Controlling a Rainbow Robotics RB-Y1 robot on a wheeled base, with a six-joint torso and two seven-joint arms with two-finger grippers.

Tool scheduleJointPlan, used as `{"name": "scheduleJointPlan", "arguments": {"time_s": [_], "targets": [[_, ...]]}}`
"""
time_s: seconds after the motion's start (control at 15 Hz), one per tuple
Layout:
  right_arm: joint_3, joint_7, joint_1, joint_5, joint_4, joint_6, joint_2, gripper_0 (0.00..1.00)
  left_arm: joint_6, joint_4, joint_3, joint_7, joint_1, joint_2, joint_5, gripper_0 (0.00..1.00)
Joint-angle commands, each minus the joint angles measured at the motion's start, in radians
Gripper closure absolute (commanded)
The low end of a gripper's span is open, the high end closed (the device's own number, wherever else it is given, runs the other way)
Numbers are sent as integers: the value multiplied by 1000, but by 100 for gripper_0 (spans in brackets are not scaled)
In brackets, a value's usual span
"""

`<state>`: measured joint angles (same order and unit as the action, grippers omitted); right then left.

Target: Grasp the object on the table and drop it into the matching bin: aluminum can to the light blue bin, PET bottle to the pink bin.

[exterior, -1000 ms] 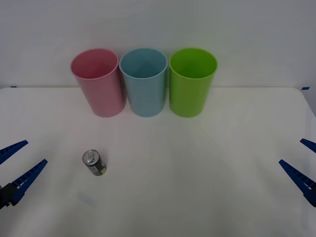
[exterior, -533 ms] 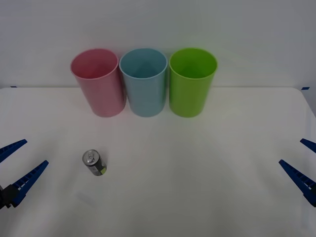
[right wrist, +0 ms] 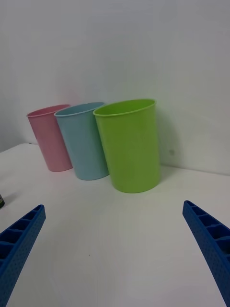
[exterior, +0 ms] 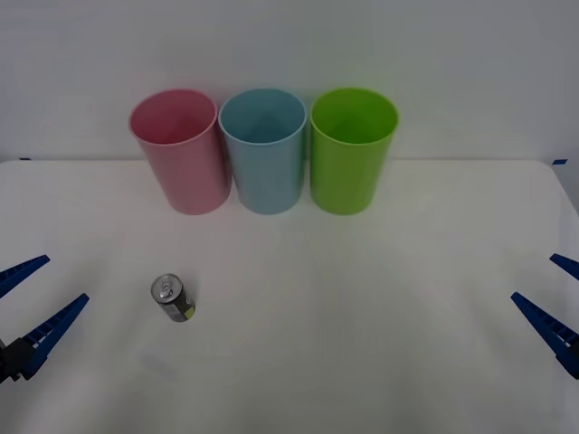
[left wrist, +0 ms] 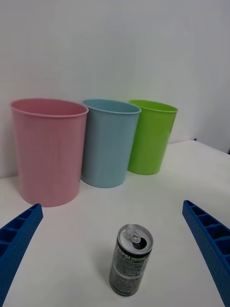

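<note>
My left gripper (exterior: 34, 294): wide open, empty, raised at the table's (exterior: 380, 298) left edge; right gripper (exterior: 554, 294): likewise, at the right edge. Can (exterior: 172, 299): upright, just right of my left gripper. Bins at the back, left to right: pink (exterior: 181, 154), blue (exterior: 265, 154), green (exterior: 351, 154).

We read one brand only: white "PEPSI" lettering, running horizontally around the side of the aluminum can (left wrist: 130, 261), seen from the left wrist cam. Below/beside that wordmark there's finer white print on the same dark wall, too small to read. Silver top w/ pull-tab carries no legible marks. From the front cam the can (exterior: 172, 299) shows a yellow-green patch low on its side, no text readable there. Relative to the can: pink bin (left wrist: 48, 148), light blue bin (left wrist: 109, 142) and lime green bin (left wrist: 151, 136) behind it are plain, no labels, nos. or signs on them
</note>
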<state>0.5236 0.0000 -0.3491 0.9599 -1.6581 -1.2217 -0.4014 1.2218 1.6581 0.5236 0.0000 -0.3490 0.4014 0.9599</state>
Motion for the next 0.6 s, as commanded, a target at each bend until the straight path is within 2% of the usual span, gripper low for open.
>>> {"name": "scheduleJointPlan", "arguments": {"time_s": [0.07,0.2,0.6], "targets": [[0,0,0,0,0,0,0,0,0,0,0,0,0,0,0,0],[0,0,0,0,0,0,0,0,-1,-34,-19,-6,-5,-42,10,0],[0,0,0,0,0,0,0,0,-5,-37,-37,-32,-10,-12,3,0]]}}
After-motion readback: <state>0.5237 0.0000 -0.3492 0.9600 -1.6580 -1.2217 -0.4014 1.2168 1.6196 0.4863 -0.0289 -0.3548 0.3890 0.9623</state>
